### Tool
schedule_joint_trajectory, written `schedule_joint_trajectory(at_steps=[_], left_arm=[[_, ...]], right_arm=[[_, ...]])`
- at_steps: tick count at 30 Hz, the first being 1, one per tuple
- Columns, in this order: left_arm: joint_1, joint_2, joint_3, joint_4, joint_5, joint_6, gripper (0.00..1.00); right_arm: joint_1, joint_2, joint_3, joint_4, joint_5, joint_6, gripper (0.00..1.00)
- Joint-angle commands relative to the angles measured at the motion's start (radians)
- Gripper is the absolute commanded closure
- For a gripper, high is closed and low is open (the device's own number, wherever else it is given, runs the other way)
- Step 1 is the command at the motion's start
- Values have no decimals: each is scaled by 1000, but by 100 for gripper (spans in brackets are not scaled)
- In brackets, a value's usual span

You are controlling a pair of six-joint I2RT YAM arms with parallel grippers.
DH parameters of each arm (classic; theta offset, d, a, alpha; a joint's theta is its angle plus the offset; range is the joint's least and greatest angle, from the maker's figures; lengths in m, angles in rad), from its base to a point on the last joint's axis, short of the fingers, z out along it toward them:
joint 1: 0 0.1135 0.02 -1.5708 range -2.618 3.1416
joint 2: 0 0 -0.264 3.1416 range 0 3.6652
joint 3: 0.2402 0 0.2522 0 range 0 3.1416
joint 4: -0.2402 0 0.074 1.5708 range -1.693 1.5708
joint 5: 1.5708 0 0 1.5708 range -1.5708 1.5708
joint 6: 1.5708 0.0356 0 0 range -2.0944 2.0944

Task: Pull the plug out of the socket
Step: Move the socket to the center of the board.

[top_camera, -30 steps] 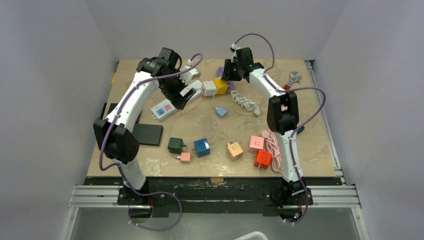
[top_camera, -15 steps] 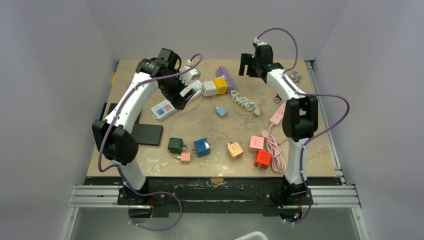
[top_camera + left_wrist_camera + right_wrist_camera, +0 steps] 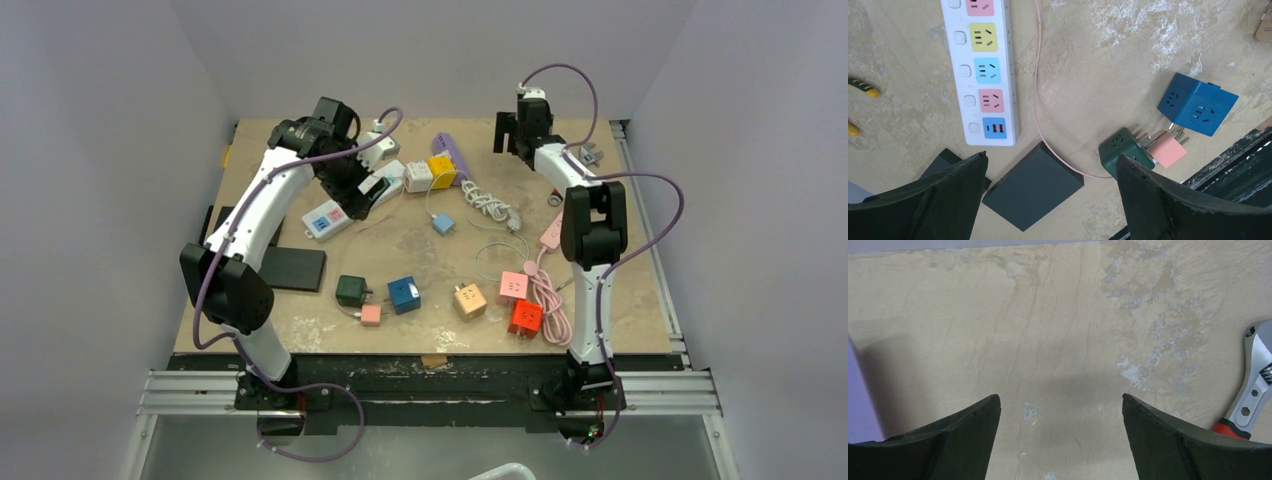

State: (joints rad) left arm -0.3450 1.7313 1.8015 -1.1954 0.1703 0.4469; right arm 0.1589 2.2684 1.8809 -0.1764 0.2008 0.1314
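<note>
1. While both arms reach over the far half of the table point(image 3: 430, 255), the left gripper point(image 3: 1052, 162) hangs with its fingers spread wide and nothing between them
2. Under it, in the left wrist view, lie a white power strip point(image 3: 982, 70) with coloured outlets and a flat black box point(image 3: 1034, 185)
3. A thin pink cord point(image 3: 1038, 100) runs past the strip and ends by the green cube socket point(image 3: 1122, 150)
4. That socket sits near the table's front edge, and the pink plug point(image 3: 1169, 151) is right against it with its prongs pointing away from the cube
5. A blue cube point(image 3: 1198, 102) lies near the plug
6. The right gripper point(image 3: 1060, 400) is also wide open and empty, over bare tabletop at the far edge, well apart from the plug
7. A wrench point(image 3: 1253, 390) with a red grip lies to its right
</note>
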Motion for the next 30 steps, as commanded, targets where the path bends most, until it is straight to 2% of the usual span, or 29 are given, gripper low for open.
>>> schedule_joint_trajectory(at_steps=[1, 3, 6, 8, 16, 20, 22, 26, 30], left_arm=[[12, -44, -2, 15, 3, -10, 5], [12, -55, -18, 21, 2, -10, 5], [16, -71, -42, 31, -2, -9, 5], [18, -79, -61, 42, -2, -8, 5], [20, -72, -63, 52, 6, -16, 6], [20, -73, -58, 49, 10, -21, 6], [20, -76, -59, 46, 11, -22, 6], [21, -92, -81, 53, 8, -21, 6], [20, -92, -95, 60, 11, -20, 6]], right_arm=[[-5, -13, 15, 129, 60, -44, 12], [-15, 1, 51, 130, 2, -41, 14], [-18, 35, 126, 67, 19, -59, 24], [-24, 36, 150, 21, 3, -54, 26], [-38, -85, -38, 53, -148, 66, 36], [-25, -83, -86, 101, -302, 161, 42], [-11, -70, -86, 134, -360, 187, 33], [5, -39, -39, 112, -371, 207, 31], [38, -61, -81, 132, -353, 223, 30]])
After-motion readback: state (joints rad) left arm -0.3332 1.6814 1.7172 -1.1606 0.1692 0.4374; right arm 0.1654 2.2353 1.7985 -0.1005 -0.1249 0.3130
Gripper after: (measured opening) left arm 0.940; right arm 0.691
